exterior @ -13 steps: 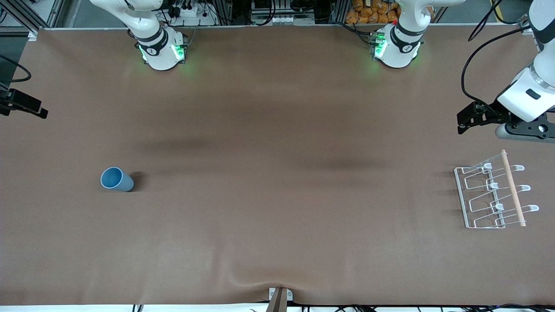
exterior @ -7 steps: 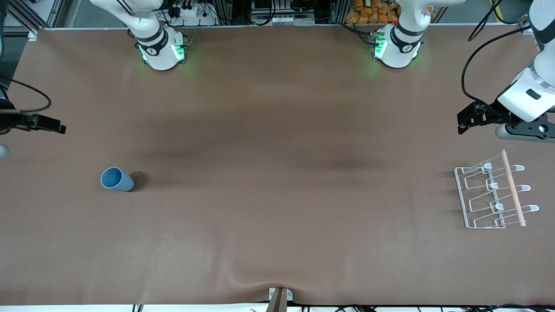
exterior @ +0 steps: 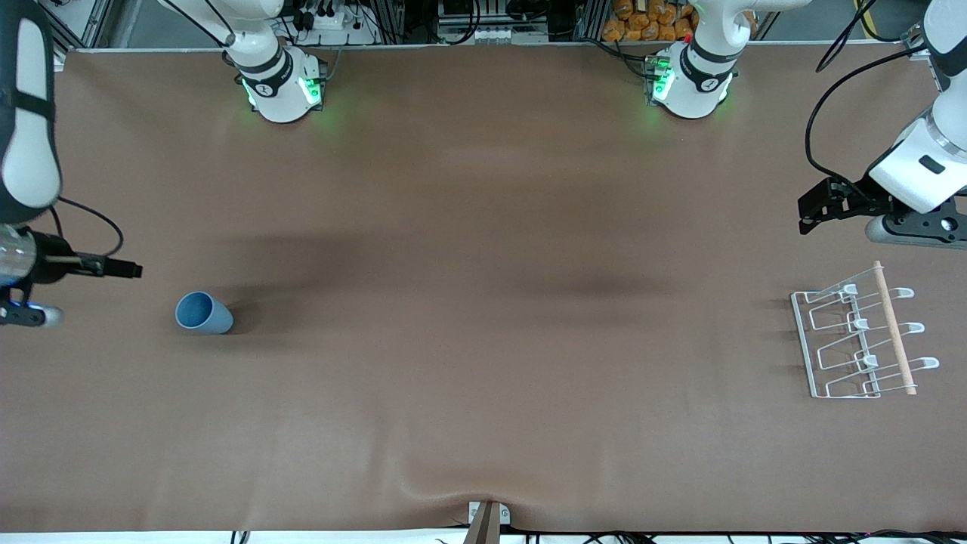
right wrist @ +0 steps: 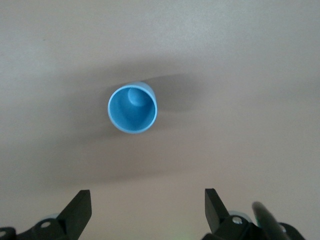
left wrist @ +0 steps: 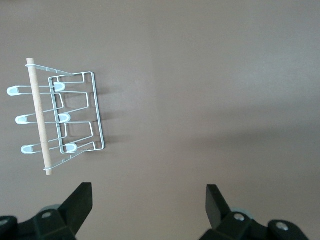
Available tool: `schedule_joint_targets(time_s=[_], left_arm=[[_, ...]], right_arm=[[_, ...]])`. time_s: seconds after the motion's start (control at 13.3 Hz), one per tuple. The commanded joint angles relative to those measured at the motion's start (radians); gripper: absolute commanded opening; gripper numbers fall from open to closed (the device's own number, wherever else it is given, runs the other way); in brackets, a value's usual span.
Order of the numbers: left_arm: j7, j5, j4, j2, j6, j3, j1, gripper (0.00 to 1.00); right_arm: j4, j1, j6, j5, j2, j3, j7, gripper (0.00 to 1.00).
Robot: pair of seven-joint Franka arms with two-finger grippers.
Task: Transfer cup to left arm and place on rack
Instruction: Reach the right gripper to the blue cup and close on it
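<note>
The opening step looks to be in hand: the approach to the cup (exterior: pixel 202 313), which stands upright and untouched on the brown surface (exterior: pixel 483 378) toward the right arm's end. The right claw (right wrist: pixel 145 210) hangs above the surface just off the cup, its two fingers spread wide with nothing between them. In my judgement the next move calls for bringing that claw squarely over the cup, lowering until the fingers straddle its wall, and closing before any handover.

The left claw (left wrist: pixel 147 205) waits over the surface near the rack (exterior: pixel 857 340), which lies well apart from the cup at the left arm's end; its fingers too stand wide apart and empty.

The front view gives the whole layout and has the right claw in sight near the picture's left edge. The right wrist view shows its open fingers, and looks straight down into the cup's lighter-blue inside. The left wrist view shows the rack's three rows of prongs and wooden dowel (left wrist: pixel 39 120) lying ahead of the left claw's open fingers
</note>
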Motion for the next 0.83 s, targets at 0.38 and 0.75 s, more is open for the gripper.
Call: schedule_joint_targets(time_s=[0.38, 0.75], left_arm=[[0.000, -0.021, 0.024, 0.019, -0.020, -0.001, 0.003, 1.00], [0.000, -0.019, 0.024, 0.022, -0.020, -0.001, 0.006, 1.00]], right_arm=[[-0.024, -0.013, 0.151, -0.011, 0.157, 0.011, -0.008, 1.00], [-0.094, -0.014, 0.268, -0.011, 0.183, 0.011, -0.008, 1.00]])
